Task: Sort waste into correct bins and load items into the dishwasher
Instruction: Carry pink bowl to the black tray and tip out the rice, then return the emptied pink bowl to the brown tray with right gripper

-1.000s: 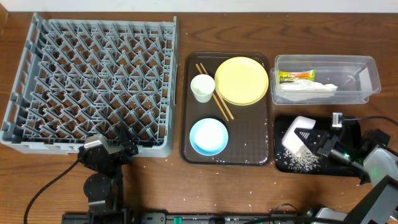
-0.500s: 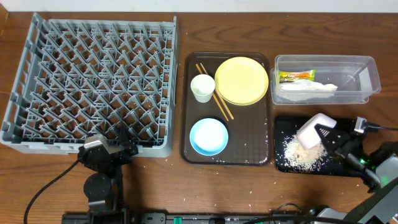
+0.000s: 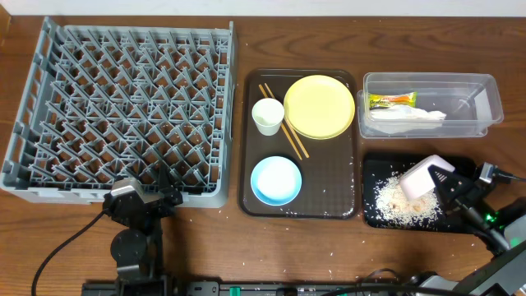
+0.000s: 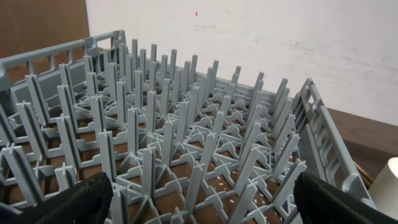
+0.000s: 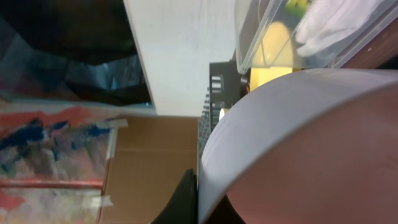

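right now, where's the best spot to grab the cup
Likely its rim, from straight above: the cup stands upright, mouth open. Put one finger inside and one on its left wall, since the chopsticks lie close along its right, plate just beyond.

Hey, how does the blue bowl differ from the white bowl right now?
The blue bowl sits upright on the brown tray; the white bowl is tipped over above the black tray. The blue bowl is free; the white bowl is gripped by the right fingers. A pile of rice lies under the white bowl, not the blue bowl. Both are round.
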You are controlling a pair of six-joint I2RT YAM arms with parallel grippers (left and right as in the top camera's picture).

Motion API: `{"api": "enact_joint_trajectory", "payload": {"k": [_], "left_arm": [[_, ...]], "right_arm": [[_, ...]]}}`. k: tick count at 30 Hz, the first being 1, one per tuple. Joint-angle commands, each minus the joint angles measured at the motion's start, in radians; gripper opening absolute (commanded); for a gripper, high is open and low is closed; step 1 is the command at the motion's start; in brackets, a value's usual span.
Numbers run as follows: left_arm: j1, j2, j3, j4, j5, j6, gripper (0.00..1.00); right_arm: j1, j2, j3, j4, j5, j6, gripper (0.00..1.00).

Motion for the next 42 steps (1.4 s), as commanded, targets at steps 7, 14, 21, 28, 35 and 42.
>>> {"api": "enact_joint_trajectory", "payload": {"k": [7, 14, 21, 28, 35, 42], "left_arm": [[-0.003, -0.002, -0.031, -0.018, -0.006, 0.013, 0.93], [-0.003, -0.002, -0.031, -0.018, -0.006, 0.013, 0.93], [-0.003, -0.002, -0.031, -0.018, -0.006, 0.013, 0.93], [-0.003, -0.002, -0.031, -0.018, -0.006, 0.013, 0.93], [-0.003, -0.002, -0.031, -0.018, -0.006, 0.013, 0.93], [-0.003, -0.002, -0.031, -0.018, -0.006, 0.013, 0.93]], "right_arm": [[0.132, -0.002, 0.01, 0.002, -0.04, 0.006, 0.01], [0.172, -0.003, 0.011, -0.004, -0.013, 0.0, 0.01], [0.43, -0.021, 0.077, -0.015, 0.193, 0.066, 0.01], [0.767, -0.033, 0.262, -0.04, 0.549, 0.224, 0.01], [1.13, -0.032, 0.361, 0.005, 1.102, 0.472, 0.01], [1.351, 0.031, 0.361, 0.081, 1.349, 0.48, 0.01]]}}
